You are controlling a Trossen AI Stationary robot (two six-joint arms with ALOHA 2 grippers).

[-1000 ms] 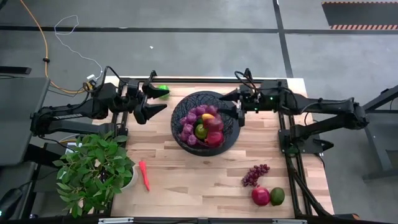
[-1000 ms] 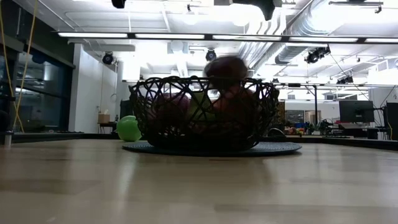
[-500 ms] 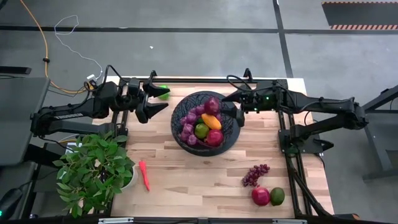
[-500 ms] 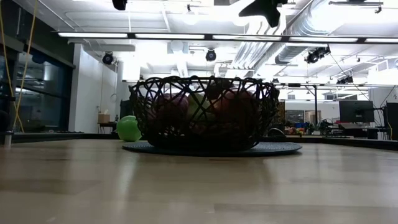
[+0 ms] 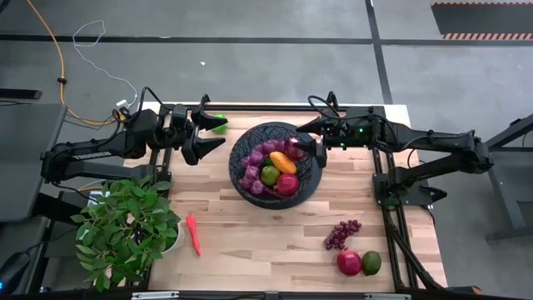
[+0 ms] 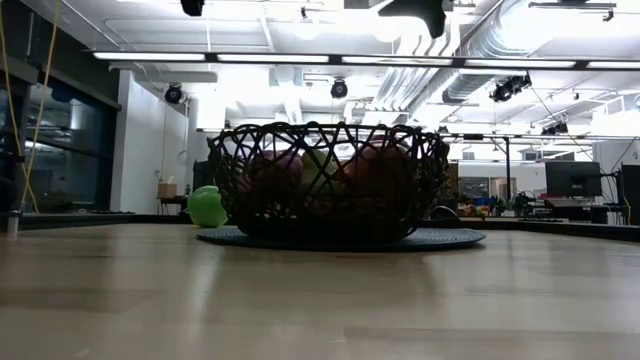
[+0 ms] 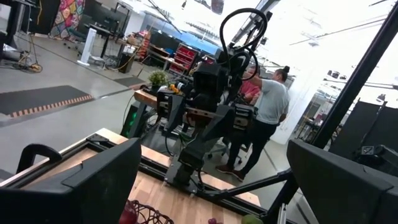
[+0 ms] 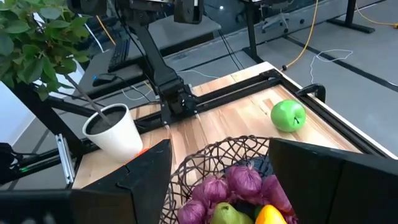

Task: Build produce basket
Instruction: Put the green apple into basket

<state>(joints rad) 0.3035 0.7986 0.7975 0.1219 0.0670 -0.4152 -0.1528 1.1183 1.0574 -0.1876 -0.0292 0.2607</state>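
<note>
The black mesh basket stands on a dark round mat mid-table and also shows in the low view. In it lie purple onions, a green fruit, a mango and red fruits. My right gripper hovers open above the basket's right rim. My left gripper is open and raised left of the basket, above a green apple that rests on the table. A grape bunch, a red fruit, a green fruit and a red pepper lie on the table.
A leafy potted plant in a white cup fills the near left corner, beside the pepper. Black frame rails run along the table's far edge and right side. Bare wood lies between basket and near edge. People stand in the room beyond.
A dark red round fruit that was in the air above the basket a second ago has dropped in, rolled toward the far rim and settled beside the mango, which now shows in full. Both arms stay almost where they were.
</note>
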